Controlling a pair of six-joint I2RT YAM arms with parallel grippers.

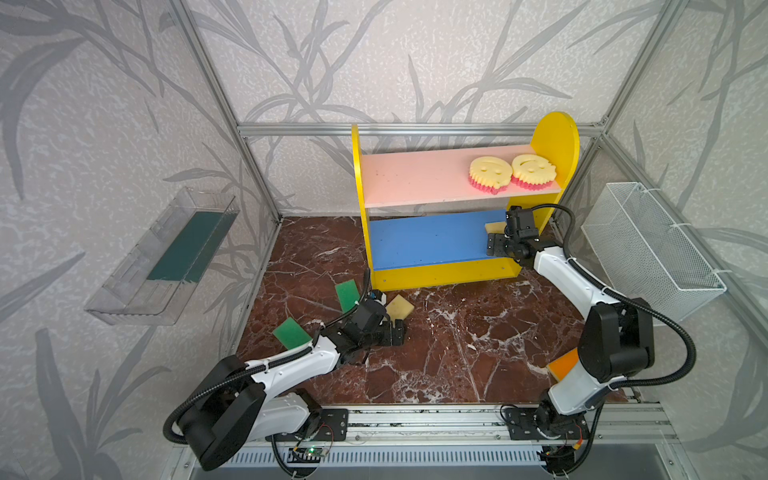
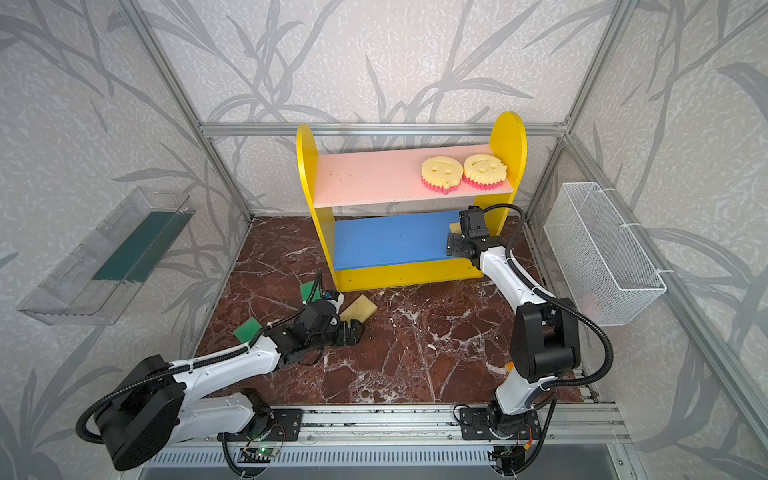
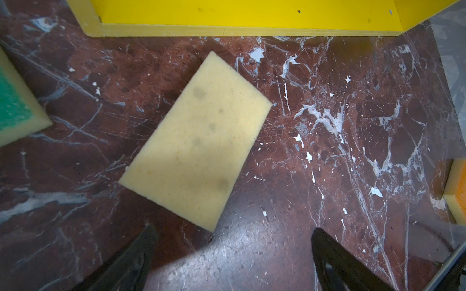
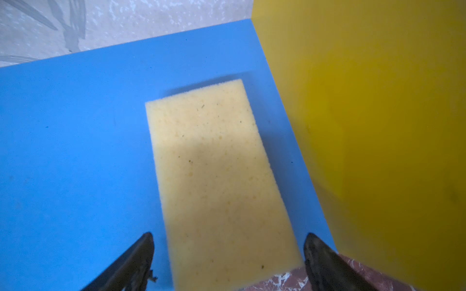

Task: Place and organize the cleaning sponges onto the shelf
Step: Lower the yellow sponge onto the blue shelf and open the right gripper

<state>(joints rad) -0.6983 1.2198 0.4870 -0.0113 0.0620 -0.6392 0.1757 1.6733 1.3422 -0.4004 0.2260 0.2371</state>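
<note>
Where the shelf (image 1: 440,276) stands at the back of the marble tabletop (image 1: 436,357), the right gripper (image 4: 229,235) reaches in over the blue lower board (image 1: 424,243). Its jaws are spread wide and grip nothing. A pale yellow sponge (image 4: 216,176) lies flat on that board, just beside the yellow right side panel; its near end sits between the two fingertips, with a gap on each side. On the pink upper board (image 1: 415,178), at its right end, a smiley sponge (image 1: 490,174) and a second smiley sponge (image 1: 534,171) lie side by side, touching, faces up. The left gripper (image 3: 234,229) hangs low over the tabletop in front of the shelf, jaws fully apart and empty. A second pale yellow sponge (image 3: 196,141) lies flat and askew on the marble just ahead of its fingertips, clear of both. To that arm's left, a green-faced sponge (image 1: 347,294) lies near the shelf's front left corner, and another green-faced sponge (image 1: 291,333) lies nearer the front edge. An orange-faced sponge (image 1: 563,365) rests on the tabletop at the right, partly hidden behind the right arm.
</note>
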